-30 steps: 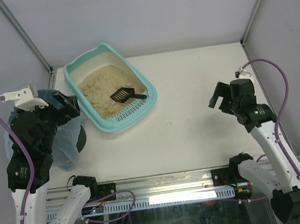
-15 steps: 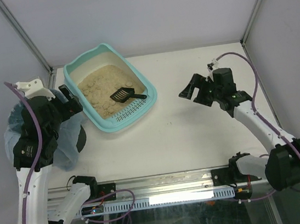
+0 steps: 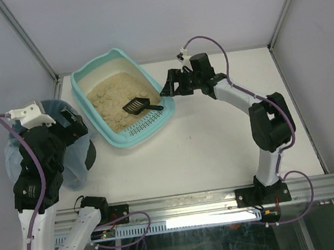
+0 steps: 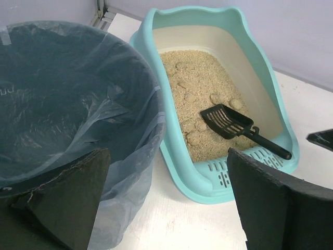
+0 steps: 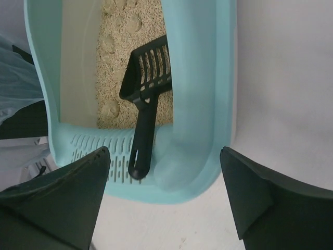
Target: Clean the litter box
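Litter box [image 3: 76,87] lies near the far left corner of the desk [image 3: 230,135], black scoop [image 3: 143,107] inside; I see left fingers [image 4: 65,200] and right fingers [image 5: 54,200] wide, empty.

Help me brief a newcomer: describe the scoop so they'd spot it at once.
Find the light teal litter box at the far left of the table. Lying on its beige litter is a small scoop, handle end on the slotted grate. It is the only black thing there.
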